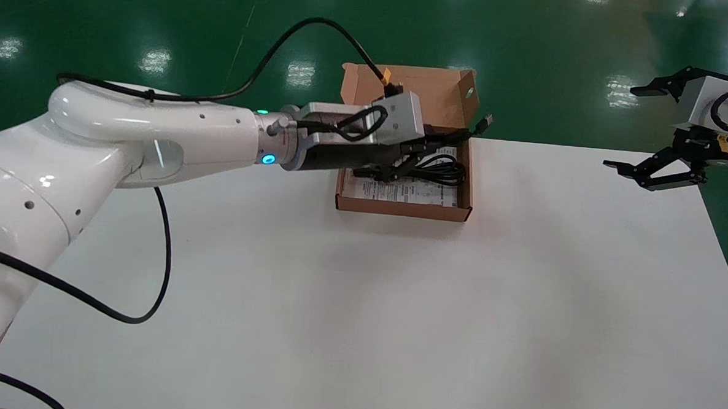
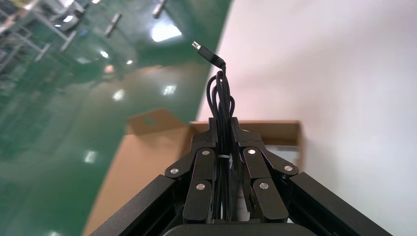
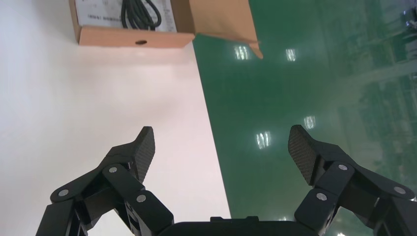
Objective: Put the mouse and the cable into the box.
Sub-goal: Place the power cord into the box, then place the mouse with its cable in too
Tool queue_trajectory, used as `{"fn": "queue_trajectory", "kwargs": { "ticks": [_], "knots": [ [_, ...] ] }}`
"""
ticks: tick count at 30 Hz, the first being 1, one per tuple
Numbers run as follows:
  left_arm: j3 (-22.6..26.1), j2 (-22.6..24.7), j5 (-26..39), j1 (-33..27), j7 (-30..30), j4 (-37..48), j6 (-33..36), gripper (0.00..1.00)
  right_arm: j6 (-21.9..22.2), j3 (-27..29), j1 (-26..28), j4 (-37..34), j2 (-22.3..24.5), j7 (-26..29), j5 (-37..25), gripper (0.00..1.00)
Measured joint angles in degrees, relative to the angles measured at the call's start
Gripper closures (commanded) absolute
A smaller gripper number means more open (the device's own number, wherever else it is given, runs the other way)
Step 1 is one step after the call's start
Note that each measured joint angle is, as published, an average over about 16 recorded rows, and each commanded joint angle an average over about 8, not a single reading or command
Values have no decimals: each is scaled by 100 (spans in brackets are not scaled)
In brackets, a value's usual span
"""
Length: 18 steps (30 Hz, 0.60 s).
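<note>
the cable [image 2: 219,98] is black, and so are the left gripper [image 2: 223,129] and the right gripper [image 3: 222,147]. the box [image 1: 400,209], upper centre of the head view, is plain brown cardboard. the sheet [image 1: 395,190] inside it is white with fine black print. the table [image 1: 396,304] is white. the floor [image 1: 163,23] is glossy green with pale light spots. the left arm [image 1: 146,127] is white with a cyan light [image 1: 269,159].

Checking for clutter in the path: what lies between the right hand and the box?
Nothing but bare table between the open right hand and the box, as the head view shows.
</note>
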Motion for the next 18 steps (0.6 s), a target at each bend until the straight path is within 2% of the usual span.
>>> {"fn": "queue_trajectory", "kwargs": {
  "ticks": [18],
  "knots": [
    [833, -26, 108, 167, -153, -73, -209, 100, 20, -52, -17, -54, -16, 14, -74, 0]
  ]
}}
